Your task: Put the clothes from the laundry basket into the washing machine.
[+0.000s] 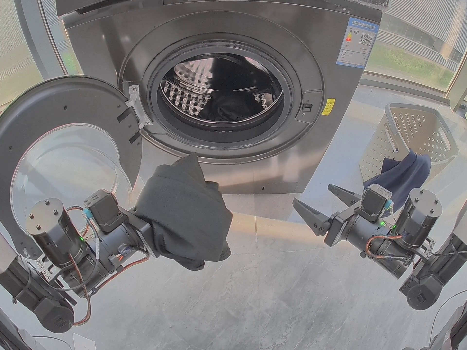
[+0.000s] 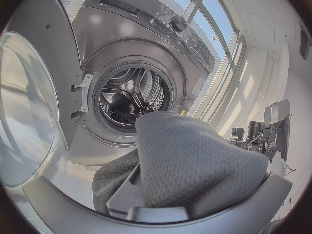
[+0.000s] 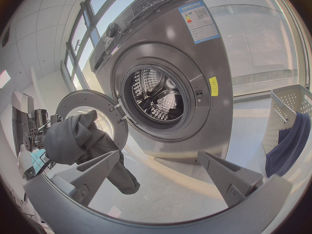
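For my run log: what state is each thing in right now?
washing machine door: fully open.
drum: holds dark cloth.
grey garment: hanging from the left gripper, off the floor.
left gripper: shut on the grey garment.
right gripper: jaws open, empty.
laundry basket: upright, navy garment draped over its rim.

Bright daylight — fisheye-warped wrist views

Laundry corner of a bright, glazed room. Front-loading washing machine (image 1: 301,35) stands on pale floor tiles (image 1: 272,292), with a perforated laundry basket (image 1: 384,147) beside it. Tall windows (image 2: 224,33) behind.
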You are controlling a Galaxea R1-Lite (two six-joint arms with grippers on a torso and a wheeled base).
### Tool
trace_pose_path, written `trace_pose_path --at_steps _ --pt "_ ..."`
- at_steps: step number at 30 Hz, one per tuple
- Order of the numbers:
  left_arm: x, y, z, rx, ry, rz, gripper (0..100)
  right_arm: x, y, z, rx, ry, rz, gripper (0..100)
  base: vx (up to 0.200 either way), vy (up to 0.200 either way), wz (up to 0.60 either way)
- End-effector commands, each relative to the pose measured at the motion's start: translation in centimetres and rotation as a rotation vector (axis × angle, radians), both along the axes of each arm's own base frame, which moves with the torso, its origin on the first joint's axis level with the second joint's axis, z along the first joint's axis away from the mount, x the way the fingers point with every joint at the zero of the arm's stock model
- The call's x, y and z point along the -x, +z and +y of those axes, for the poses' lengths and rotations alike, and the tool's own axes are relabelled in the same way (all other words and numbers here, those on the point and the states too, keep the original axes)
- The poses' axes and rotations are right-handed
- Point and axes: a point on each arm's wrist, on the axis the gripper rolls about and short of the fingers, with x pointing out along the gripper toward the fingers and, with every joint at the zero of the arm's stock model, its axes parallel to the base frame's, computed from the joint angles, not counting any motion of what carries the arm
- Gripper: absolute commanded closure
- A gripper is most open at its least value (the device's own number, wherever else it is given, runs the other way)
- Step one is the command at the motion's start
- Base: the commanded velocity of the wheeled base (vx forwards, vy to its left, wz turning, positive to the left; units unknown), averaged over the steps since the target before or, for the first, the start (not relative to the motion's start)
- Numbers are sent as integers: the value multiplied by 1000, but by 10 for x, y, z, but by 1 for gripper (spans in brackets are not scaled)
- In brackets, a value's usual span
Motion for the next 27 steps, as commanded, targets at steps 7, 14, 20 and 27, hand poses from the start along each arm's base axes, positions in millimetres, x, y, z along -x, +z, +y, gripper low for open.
trace_pose_path --at_steps 7,14,20,27 --pt "-4 -7 -3 -43 5 5 100 0 -6 3 12 9 21 0 200 0 0" --pt "-5 -8 -3 -58 8 -4 100 4 -9 5 21 26 32 0 200 0 0" --pt "-8 -12 -5 -73 6 4 100 20 -20 7 62 69 80 0 200 0 0" --pt "-16 -15 -11 -80 8 5 100 48 -36 13 126 165 152 0 200 0 0"
